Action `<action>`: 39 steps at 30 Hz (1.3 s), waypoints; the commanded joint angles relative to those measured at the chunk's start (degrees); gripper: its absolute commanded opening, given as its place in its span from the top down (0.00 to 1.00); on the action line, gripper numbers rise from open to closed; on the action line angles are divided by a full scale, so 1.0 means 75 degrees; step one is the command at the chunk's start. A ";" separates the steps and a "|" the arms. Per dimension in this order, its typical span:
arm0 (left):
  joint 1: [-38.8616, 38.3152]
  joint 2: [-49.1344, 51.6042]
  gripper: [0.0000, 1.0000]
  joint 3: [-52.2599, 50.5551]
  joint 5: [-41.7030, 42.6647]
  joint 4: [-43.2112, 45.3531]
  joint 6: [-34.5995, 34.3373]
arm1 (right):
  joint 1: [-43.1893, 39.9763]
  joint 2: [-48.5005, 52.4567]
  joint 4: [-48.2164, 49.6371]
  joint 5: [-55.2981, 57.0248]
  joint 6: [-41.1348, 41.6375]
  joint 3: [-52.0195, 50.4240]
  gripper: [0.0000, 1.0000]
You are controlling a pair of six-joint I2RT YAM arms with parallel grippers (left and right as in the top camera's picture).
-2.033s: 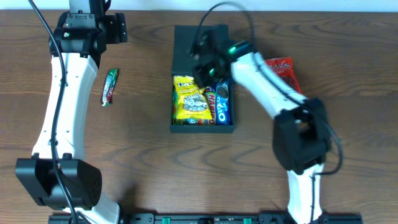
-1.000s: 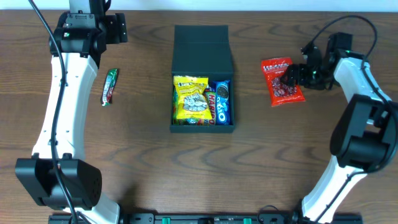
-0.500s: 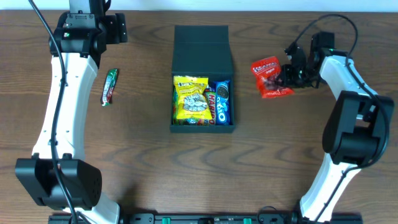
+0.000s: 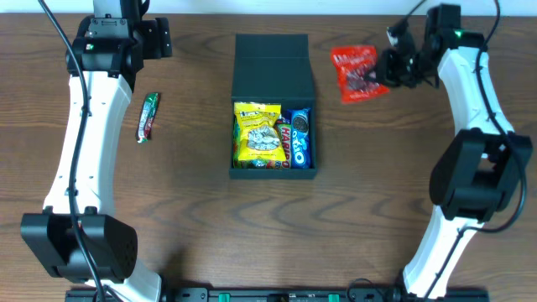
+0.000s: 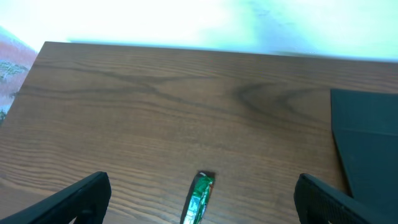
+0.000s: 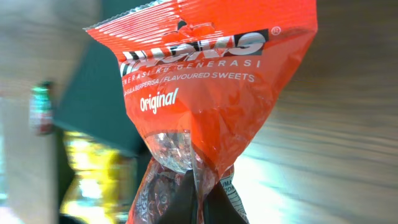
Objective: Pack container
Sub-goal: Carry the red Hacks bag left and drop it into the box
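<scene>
the container (image 4: 273, 67) lies in the middle of the counter near the far edge, with its lid open toward that edge. the right gripper (image 4: 388, 65) is apart from it, toward the far right corner, its fingers closed on a red sweets packet (image 4: 357, 74). the left gripper (image 5: 200, 198) is near the far left corner with its fingers (image 5: 87, 194) wide, and the container is well apart from it.

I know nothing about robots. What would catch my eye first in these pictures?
Probably the bright red sweets packet, pinched in the right end effector at the far right and filling the right wrist view. Next comes the dark teal container in the centre, its lid open, with a yellow packet and a blue packet inside. A small green bar lies alone on the table beside the left arm.
</scene>
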 commanded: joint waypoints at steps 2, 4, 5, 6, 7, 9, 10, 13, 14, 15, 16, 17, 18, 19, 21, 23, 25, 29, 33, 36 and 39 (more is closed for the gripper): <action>0.0012 0.0047 0.05 0.0026 0.0029 0.0035 -0.0058 | 0.1017 -0.0347 -0.0469 -0.0807 0.1163 0.0052 0.98; 0.0012 0.0047 0.05 0.0026 0.0029 0.0050 -0.0058 | 0.1609 -0.0350 -0.0475 -0.0799 0.1536 -0.0181 0.98; 0.0012 0.0047 0.05 0.0026 0.0029 0.0052 -0.0058 | 0.1833 -0.0350 -0.0420 -0.0766 0.1708 -0.0274 0.98; 0.0012 0.0047 0.05 0.0026 0.0029 0.0052 -0.0058 | 0.2092 -0.0350 -0.0318 -0.0676 0.1976 -0.0405 0.98; 0.0012 0.0047 0.05 0.0026 0.0029 0.0052 -0.0058 | 0.2346 -0.0350 -0.0210 -0.0554 0.2267 -0.0530 0.98; 0.0012 0.0047 0.05 0.0026 0.0029 0.0044 -0.0058 | 0.2821 -0.0350 -0.0073 -0.0242 0.2900 -0.0714 0.99; 0.0012 0.0047 0.05 0.0026 0.0029 0.0041 -0.0058 | 0.3037 -0.0350 -0.0009 -0.0041 0.3092 -0.0796 0.98; 0.0012 0.0047 0.05 0.0026 0.0029 0.0041 -0.0055 | 0.3605 -0.0350 0.0073 0.0551 0.3459 -0.0941 0.98; 0.0012 0.0047 0.05 0.0026 0.0029 0.0041 -0.0055 | 0.3765 -0.0350 0.0093 0.0796 0.3640 -0.0994 0.98; 0.0012 0.0047 0.05 0.0026 0.0032 0.0041 -0.0055 | 0.3899 -0.0350 0.0114 0.1102 0.3893 -0.1064 0.98; 0.0012 0.0047 0.05 0.0026 0.0029 0.0041 -0.0055 | 0.3963 -0.0350 0.0166 0.1265 0.4048 -0.1122 0.98; 0.0012 0.0047 0.05 0.0026 0.0029 0.0038 -0.0058 | 0.4028 -0.0350 0.0271 0.1367 0.4167 -0.1201 0.99; 0.0012 0.0047 0.05 0.0026 0.0032 0.0035 -0.0055 | 0.4083 -0.0350 0.0417 0.1416 0.4220 -0.1294 0.98; 0.0012 0.0047 0.05 0.0026 0.0029 0.0035 -0.0055 | 0.4124 -0.0350 0.0516 0.1501 0.4342 -0.1387 0.98; 0.0012 0.0047 0.05 0.0026 0.0032 0.0035 -0.0055 | 0.4220 -0.0350 0.0699 0.1743 0.4590 -0.1612 0.98; 0.0012 0.0047 0.05 0.0026 0.0032 0.0035 -0.0055 | 0.4331 -0.0350 0.0965 0.1807 0.4680 -0.1897 0.98; 0.0012 0.0047 0.05 0.0026 0.0032 0.0035 -0.0055 | 0.4459 -0.0350 0.1128 0.1818 0.4677 -0.2171 0.98; 0.0012 0.0047 0.05 0.0026 0.0032 0.0038 -0.0055 | 0.4465 -0.0405 0.1058 0.1804 0.4596 -0.2200 0.65; 0.0012 0.0047 0.05 0.0026 0.0032 0.0035 -0.0055 | 0.4214 -0.0892 0.0930 0.1851 0.4071 -0.2063 0.47; 0.0012 0.0047 0.05 0.0026 0.0032 0.0038 -0.0055 | 0.3984 -0.1483 0.0784 0.1985 0.3762 -0.1886 0.16; 0.0012 0.0047 0.05 0.0026 0.0032 0.0038 -0.0055 | 0.3727 -0.2273 0.0819 0.2008 0.3439 -0.1827 0.14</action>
